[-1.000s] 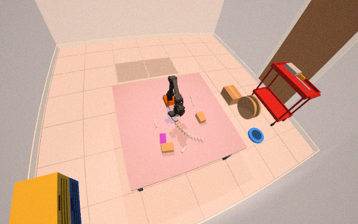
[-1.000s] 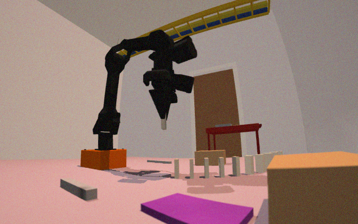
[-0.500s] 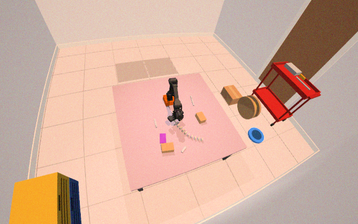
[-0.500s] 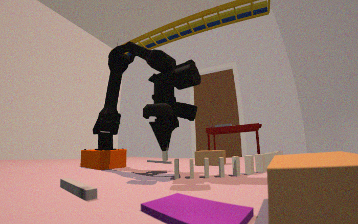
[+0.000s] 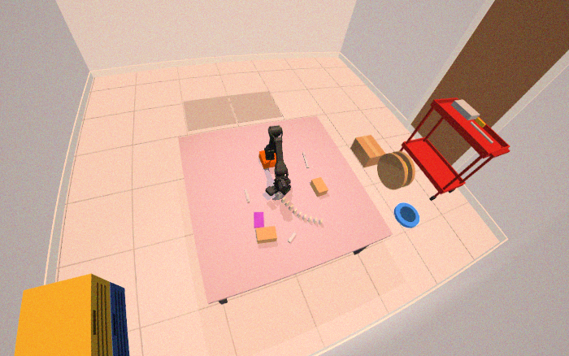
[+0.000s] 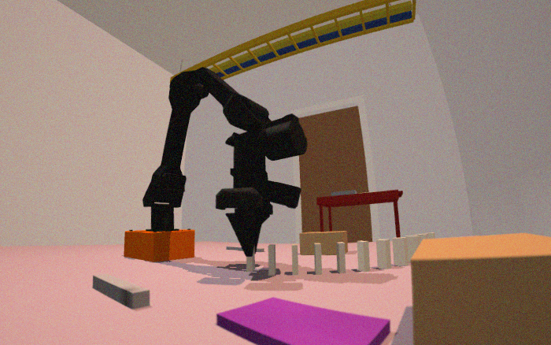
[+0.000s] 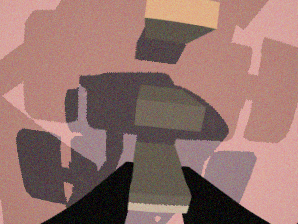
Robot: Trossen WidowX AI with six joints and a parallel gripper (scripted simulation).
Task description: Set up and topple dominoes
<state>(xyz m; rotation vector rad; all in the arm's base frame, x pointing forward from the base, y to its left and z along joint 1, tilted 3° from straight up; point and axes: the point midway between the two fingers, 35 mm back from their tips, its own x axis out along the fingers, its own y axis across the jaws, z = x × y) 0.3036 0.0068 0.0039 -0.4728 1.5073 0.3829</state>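
My gripper (image 5: 278,197) (image 6: 250,255) (image 7: 156,171) is shut on a pale domino (image 6: 249,265) (image 7: 158,177), held upright beside the near end of the row. Its foot is at or just above the pink table (image 5: 226,260) (image 6: 61,321); I cannot tell which. A gap shows between it and the first standing domino (image 6: 271,259) (image 7: 169,116). The curved row of standing dominoes (image 5: 293,210) (image 6: 318,258) runs away from the gripper, all upright. A short pale block (image 5: 292,237) lies flat near the front box; it may be a domino.
A pale bar (image 5: 246,196) (image 6: 120,291) lies left of the row, another (image 5: 305,160) (image 6: 243,248) behind. A magenta slab (image 5: 258,219) (image 6: 305,321) and a tan box (image 5: 266,234) (image 6: 479,297) are in front. Another tan box (image 5: 319,186) (image 6: 323,242) stands beyond the row.
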